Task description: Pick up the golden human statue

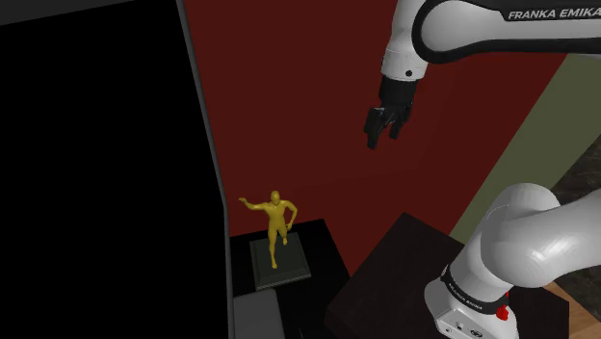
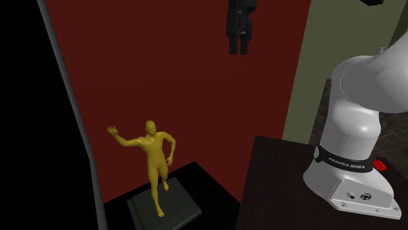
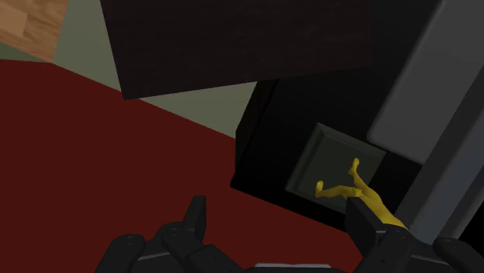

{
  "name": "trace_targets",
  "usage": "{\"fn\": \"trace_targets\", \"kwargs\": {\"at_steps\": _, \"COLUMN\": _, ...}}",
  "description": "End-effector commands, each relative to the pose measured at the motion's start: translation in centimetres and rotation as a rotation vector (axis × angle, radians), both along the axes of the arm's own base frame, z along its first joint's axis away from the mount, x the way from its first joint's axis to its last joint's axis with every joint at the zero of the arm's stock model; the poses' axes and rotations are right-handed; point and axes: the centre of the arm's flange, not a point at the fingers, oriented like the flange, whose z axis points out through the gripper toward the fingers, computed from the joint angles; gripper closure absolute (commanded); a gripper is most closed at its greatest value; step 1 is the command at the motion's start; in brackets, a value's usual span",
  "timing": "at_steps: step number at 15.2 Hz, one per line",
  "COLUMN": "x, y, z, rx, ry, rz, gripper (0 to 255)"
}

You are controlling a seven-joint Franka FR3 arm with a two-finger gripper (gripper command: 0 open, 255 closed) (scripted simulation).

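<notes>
The golden human statue (image 1: 276, 221) stands upright on a dark grey square base (image 1: 280, 263), one arm stretched out to the side. It shows in the second exterior view as the statue (image 2: 155, 162) on its base (image 2: 162, 209). My gripper (image 1: 380, 133) hangs high above it, off toward the shoulder view's right, well apart from it. The second exterior view has the gripper (image 2: 237, 47) near the top edge. In the wrist view the black fingers (image 3: 197, 217) stand apart with nothing between them, and the statue (image 3: 358, 191) lies far below, close to one fingertip.
The base rests on a low black block (image 1: 323, 258). A dark red surface (image 1: 318, 116) spreads behind it. The robot's dark stand (image 1: 405, 270) is at lower right. A grey panel edge (image 1: 210, 164) borders a black area on the left. A grey box (image 1: 256, 316) sits beside the block.
</notes>
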Motion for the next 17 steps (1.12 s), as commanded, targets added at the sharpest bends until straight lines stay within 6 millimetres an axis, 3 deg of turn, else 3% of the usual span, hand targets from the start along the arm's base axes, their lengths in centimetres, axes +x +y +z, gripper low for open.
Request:
{"fn": "trace_targets", "kwargs": {"at_steps": 1, "x": 0.0, "y": 0.0, "z": 0.0, "rx": 0.0, "ry": 0.0, "rz": 0.0, "gripper": 0}}
{"fn": "trace_targets", "kwargs": {"at_steps": 17, "x": 11.9, "y": 13.4, "z": -9.7, "rx": 0.023, "ry": -0.057, "rz": -0.094, "gripper": 0}}
